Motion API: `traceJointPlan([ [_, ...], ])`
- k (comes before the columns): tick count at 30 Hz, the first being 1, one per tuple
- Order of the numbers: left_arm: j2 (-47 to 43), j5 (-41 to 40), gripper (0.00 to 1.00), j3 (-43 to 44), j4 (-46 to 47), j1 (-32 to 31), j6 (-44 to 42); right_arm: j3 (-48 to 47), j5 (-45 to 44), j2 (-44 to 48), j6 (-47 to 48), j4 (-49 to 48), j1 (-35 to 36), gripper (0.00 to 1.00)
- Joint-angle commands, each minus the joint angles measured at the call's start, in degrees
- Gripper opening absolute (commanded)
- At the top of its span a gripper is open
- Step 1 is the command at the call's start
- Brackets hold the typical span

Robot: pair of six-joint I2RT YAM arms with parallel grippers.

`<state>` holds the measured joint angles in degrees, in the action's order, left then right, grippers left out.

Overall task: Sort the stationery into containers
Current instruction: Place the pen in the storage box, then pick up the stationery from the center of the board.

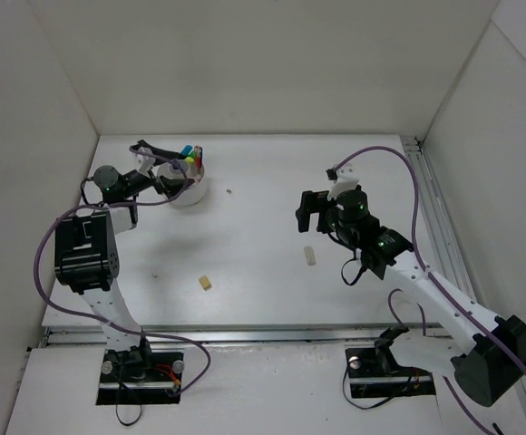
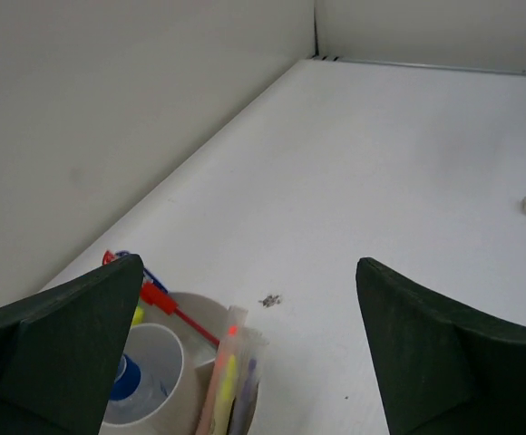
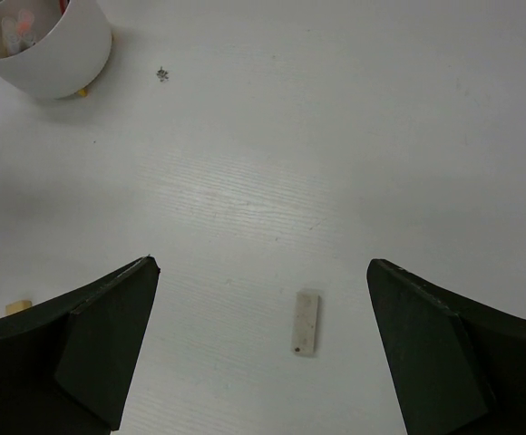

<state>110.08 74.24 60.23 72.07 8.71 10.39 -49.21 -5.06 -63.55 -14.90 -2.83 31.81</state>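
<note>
Found a beige eraser (image 1: 206,283) loose on the table (image 1: 263,304) at lower centre, and a cream stick (image 1: 309,256) farther up to its right, both unsorted. Saw the right claw (image 1: 313,214) gaping wide and empty above that stick. Noted, at upper left, the white bowl (image 1: 188,191) already stocked with stationery (image 1: 191,155), with the left claw (image 1: 165,170) spread open over it, holding nothing. Judged the sorting mostly done.

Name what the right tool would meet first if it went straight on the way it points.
Probably the cream stick on the table ahead of the open right tool; depth is unclear, so perhaps bare table first.
</note>
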Motion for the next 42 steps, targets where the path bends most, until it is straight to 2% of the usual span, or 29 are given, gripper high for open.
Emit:
traceJointPlan([
  [1, -8.0, 6.7, 1.0, 5.2, 24.2, 0.4, 15.1, -1.2, 1.3, 2.3, 0.6, -3.9, -0.4, 0.98],
  [2, -9.3, 6.7, 1.0, 6.5, 24.2, 0.4, 26.8, -0.6, 0.6, 3.1, 0.2, -4.0, -0.3, 0.98],
  [4, -9.9, 5.0, 1.0, 11.2, 24.1, 0.4, 41.0, 0.2, -0.3, 3.9, -0.2, -4.4, -0.3, 0.98],
  [6, -9.5, 6.7, 1.0, 18.2, 24.1, 0.4, 55.8, 1.4, -1.2, 5.8, -1.5, -4.5, -0.4, 0.98],
  [9, -9.9, 11.0, 1.0, 23.5, 24.0, -0.1, 61.4, 3.6, -2.4, 8.3, -4.1, -3.9, -0.4, 0.98],
  [16, -15.5, 4.7, 1.0, 15.5, 23.9, -0.1, 66.5, 7.3, -2.2, 13.7, -8.4, -1.7, -0.6, 0.98],
  [17, -16.0, 1.6, 1.0, 12.8, 23.2, -0.1, 66.4, 7.6, -2.1, 14.1, -8.6, -1.3, -0.6, 0.98],
  [20, -20.2, -5.0, 1.0, 8.7, 12.3, -1.8, 58.5, 7.7, -1.4, 15.8, -9.4, 0.3, -0.6, 0.98],
  [21, -21.6, -6.5, 1.0, 8.7, -4.4, -3.2, 53.7, 7.8, -0.8, 16.3, -9.4, 0.8, -0.7, 0.98],
  [22, -25.2, -8.8, 1.0, 9.1, -15.9, -4.0, 39.8, 7.8, -0.3, 17.5, -9.6, 1.3, -0.5, 0.98],
  [23, -27.2, -17.3, 1.0, 12.7, -30.8, -5.3, 29.8, 8.2, 0.0, 18.3, -9.6, 2.1, -0.6, 0.98],
  [24, -30.7, -25.3, 1.0, 15.9, -59.7, -10.1, 19.2, 8.7, 0.0, 19.9, -9.9, 2.4, -0.7, 0.98],
  [25, -32.1, -37.3, 1.0, 18.8, -69.3, -13.8, 4.1, 9.0, -0.1, 20.7, -10.1, 2.5, -0.5, 0.98],
  [26, -33.0, -59.5, 1.0, 22.0, -76.0, -17.5, -0.1, 9.6, 0.0, 21.4, -10.2, 2.5, -0.7, 0.98],
  [27, -34.2, -66.4, 1.0, 21.9, -80.7, -20.1, -2.1, 10.1, 0.0, 22.2, -10.2, 2.5, -0.7, 0.98],
  [28, -36.7, -69.7, 1.0, 21.4, -81.8, -22.0, -2.0, 10.9, -0.6, 23.5, -10.2, 2.5, -0.7, 0.98],
  [31, -44.0, -65.3, 1.0, 12.8, -78.5, -22.0, 5.9, 12.2, -1.4, 25.0, -9.9, 2.5, -0.8, 0.98],
  [32, -46.1, -56.0, 1.0, 6.3, -75.6, -22.0, 8.0, 12.3, -1.2, 25.1, -9.9, 2.5, -0.7, 0.98],
  [34, -52.8, -45.1, 1.0, -3.6, -68.1, -21.3, 7.9, 12.7, -0.3, 25.3, -9.7, 2.5, -1.0, 0.98],
  [36, -57.8, -43.0, 1.0, -10.9, -58.3, -21.3, 11.6, 13.0, 0.6, 25.3, -9.6, 2.5, -1.1, 0.98],
  [37, -58.7, -43.5, 1.0, -14.1, -57.6, -21.3, 12.5, 13.0, 1.5, 25.3, -9.6, 2.5, -1.1, 0.98],
  [39, -59.0, -46.4, 1.0, -12.2, -69.4, -21.8, 14.7, 13.0, 2.5, 25.1, -9.0, 2.5, -1.1, 0.98],
  [42, -58.1, -57.9, 1.0, -8.4, -85.3, -26.3, 15.9, 13.2, 2.8, 25.0, -8.7, 4.0, -1.1, 0.98],
])
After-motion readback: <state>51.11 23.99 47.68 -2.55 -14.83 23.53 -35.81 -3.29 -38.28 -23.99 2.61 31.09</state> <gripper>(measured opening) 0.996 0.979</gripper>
